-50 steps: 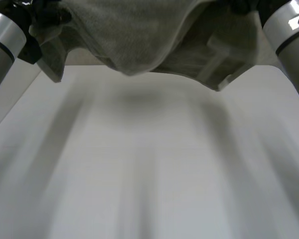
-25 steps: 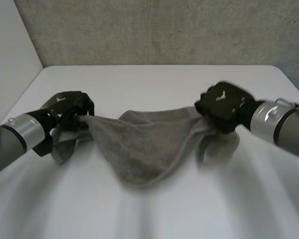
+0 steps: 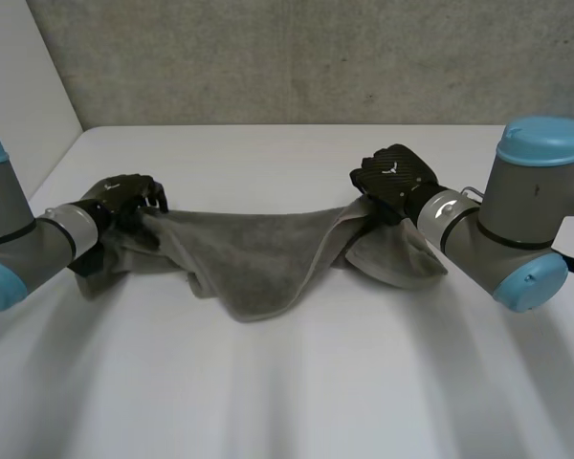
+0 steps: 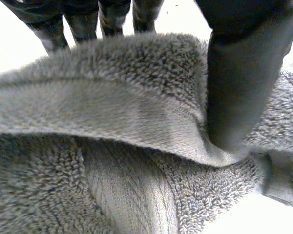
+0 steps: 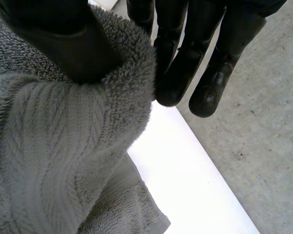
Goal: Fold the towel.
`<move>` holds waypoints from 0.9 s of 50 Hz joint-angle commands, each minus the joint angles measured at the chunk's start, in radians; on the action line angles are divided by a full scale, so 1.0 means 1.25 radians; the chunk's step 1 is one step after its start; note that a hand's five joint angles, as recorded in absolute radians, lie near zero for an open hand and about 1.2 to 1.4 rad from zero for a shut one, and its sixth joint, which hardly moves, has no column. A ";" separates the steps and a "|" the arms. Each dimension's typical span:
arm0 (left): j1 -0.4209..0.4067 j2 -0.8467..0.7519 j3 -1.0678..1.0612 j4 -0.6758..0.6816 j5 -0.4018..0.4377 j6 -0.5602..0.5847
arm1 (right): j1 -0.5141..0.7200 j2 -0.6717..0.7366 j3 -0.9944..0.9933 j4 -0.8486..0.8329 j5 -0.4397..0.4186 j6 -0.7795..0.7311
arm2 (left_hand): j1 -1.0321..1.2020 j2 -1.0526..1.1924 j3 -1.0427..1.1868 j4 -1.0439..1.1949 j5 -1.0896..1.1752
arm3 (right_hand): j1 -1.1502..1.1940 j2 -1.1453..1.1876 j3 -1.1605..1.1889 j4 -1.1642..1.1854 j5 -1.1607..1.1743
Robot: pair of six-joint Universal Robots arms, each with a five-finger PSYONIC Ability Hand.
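Both towel (image 3: 258, 258) ends pinched: left hand (image 3: 124, 196), right hand (image 3: 394, 174). Pull evenly taut, lay flat, square to table (image 3: 287, 392) near edge.

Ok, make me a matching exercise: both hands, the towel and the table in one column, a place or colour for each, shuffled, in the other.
1 left hand
2 right hand
3 towel
4 table

A white
B grey, strung between the hands
C pinching the towel's right end
D pinching the towel's left end

Pairs: 1-D, 2-C, 3-B, 4-A
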 commanded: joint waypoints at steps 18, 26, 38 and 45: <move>-0.019 0.295 -0.203 0.001 0.030 0.003 | 0.003 -0.244 0.238 -0.001 0.103 0.052 | -0.223 -0.221 -0.232 -0.230 -0.206 | -0.748 -0.746 -0.753 -0.766 -0.763; -0.054 0.423 -0.404 0.017 0.113 0.012 | 0.002 -0.281 0.317 -0.010 0.104 0.051 | -0.125 -0.123 -0.134 -0.132 -0.108 | -0.748 -0.746 -0.753 -0.766 -0.763; -0.062 0.427 -0.533 0.003 0.101 0.155 | -0.010 -0.280 0.335 -0.016 0.104 0.051 | 0.127 0.129 0.118 0.120 0.144 | -0.748 -0.746 -0.753 -0.766 -0.763; -0.079 0.365 -0.534 0.001 0.038 0.268 | -0.011 -0.272 0.334 -0.018 0.103 0.051 | 0.109 0.110 0.099 0.102 0.125 | -0.748 -0.746 -0.753 -0.766 -0.763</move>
